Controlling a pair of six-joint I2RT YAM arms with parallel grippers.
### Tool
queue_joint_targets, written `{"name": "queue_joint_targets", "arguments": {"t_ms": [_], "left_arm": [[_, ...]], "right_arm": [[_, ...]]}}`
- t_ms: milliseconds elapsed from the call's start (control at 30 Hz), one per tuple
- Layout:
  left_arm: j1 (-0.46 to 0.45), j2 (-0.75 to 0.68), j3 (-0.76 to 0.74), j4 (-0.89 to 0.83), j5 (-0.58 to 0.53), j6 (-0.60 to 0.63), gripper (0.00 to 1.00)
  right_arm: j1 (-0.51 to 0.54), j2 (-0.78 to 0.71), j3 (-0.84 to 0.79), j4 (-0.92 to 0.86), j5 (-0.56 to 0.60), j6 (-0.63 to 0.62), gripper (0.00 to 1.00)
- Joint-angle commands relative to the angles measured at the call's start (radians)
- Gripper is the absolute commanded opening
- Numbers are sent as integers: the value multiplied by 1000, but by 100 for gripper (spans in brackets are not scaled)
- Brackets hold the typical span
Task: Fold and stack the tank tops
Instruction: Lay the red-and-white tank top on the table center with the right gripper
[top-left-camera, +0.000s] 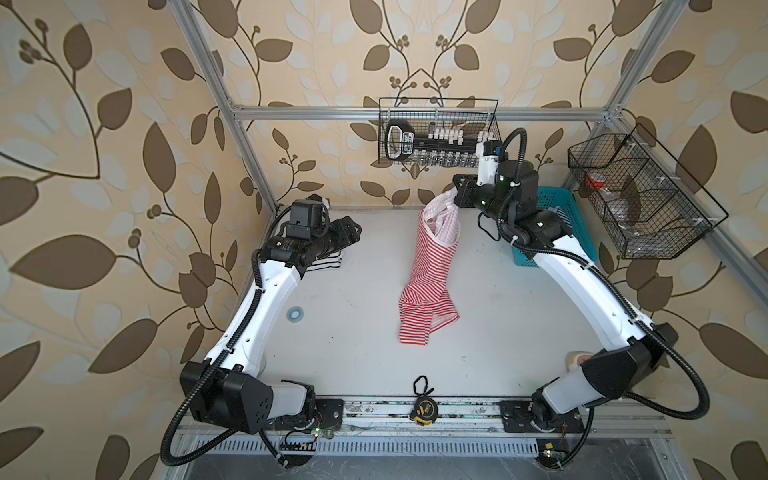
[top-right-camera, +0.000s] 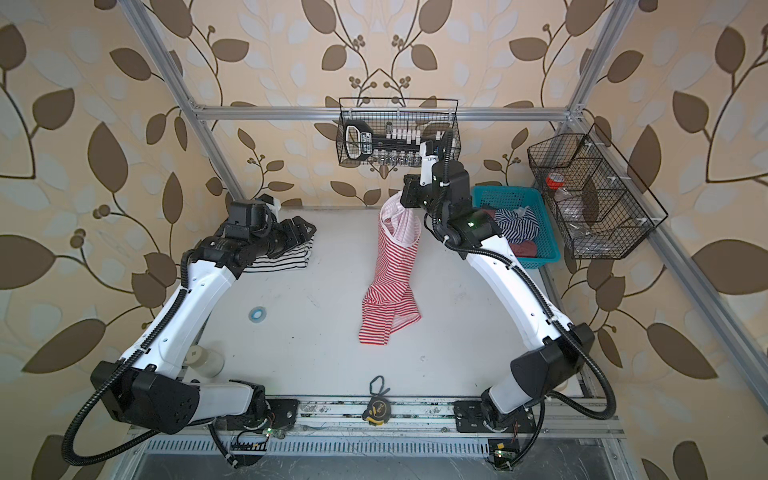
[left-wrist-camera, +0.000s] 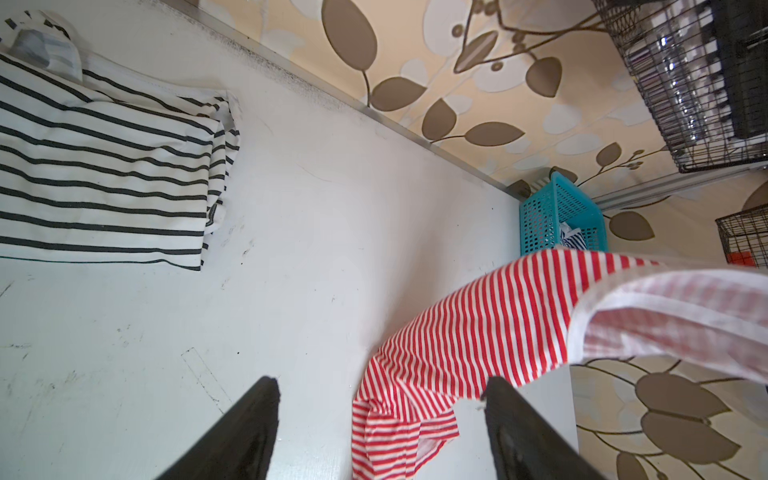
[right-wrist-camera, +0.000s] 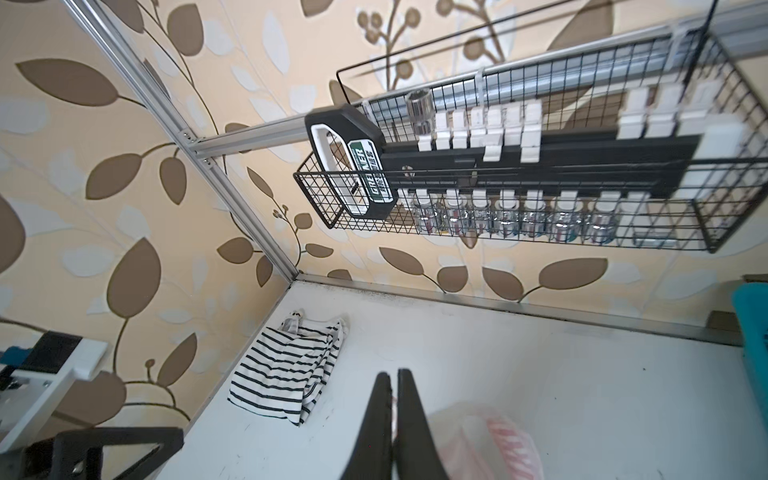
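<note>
- The right gripper (top-left-camera: 457, 194) is up high, just right of centre in both top views. Its jaws are pinched almost together on the upper end of the red-and-white tank top (top-left-camera: 428, 266).
- That top hangs in a long drape from the grip down the middle of the frame. Its lower part lies crumpled on the white table (top-left-camera: 353, 332), with a striped corner sticking out at the lower right of the heap.
- It has thin red and white stripes and white binding round the openings. The inside face is paler and shows near the top of the drape.
- In the right wrist view the two black fingers (right-wrist-camera: 376, 415) nearly touch, with blurred pink cloth just beside them.
- The left gripper (left-wrist-camera: 382, 382) gapes wide with nothing in it. It hovers at the left of the top views over the black-and-white tank top (top-right-camera: 286, 257).
- That top lies folded flat in a tidy rectangle at the upper left of the table.
- The navy-and-white tank top (top-right-camera: 515, 224) sits bunched in the turquoise basket (top-right-camera: 536, 193) at the upper right.
</note>
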Motion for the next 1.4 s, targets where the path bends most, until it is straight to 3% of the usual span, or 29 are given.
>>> {"name": "queue_joint_targets", "arguments": {"t_ms": [0,33,67,200,367,600,700,867,1033,1367], "left_arm": [[-11,1,-28,-21,39,20,78],[-11,4,-39,-30,53,22,77],[-11,6,-49,-35,68,23,77],[-44,-2,-98,-72,106,60,73],[-187,16,-83,-155,135,161,70],[-495,214,47,-329,97,292,64],[-595,325,115,-411,49,318,59],[-686,469,170,-475,-1,329,57],[-699,546,168,-457,-11,299,57],[-701,659,203,-415,9,252,64]], "right_arm": [[-11,113,91,14,-128,30,43],[-11,151,122,-10,-151,27,58],[-12,182,151,-42,-165,21,67],[-8,232,191,-146,-202,-7,76],[4,56,-25,-165,-134,-40,72],[3,-235,-448,-312,-31,-47,39],[-16,-311,-618,-337,-33,-28,31],[-37,-349,-799,-299,-85,-4,38],[-46,-286,-875,-210,-176,16,56],[-55,-129,-913,-73,-292,39,62]]}}
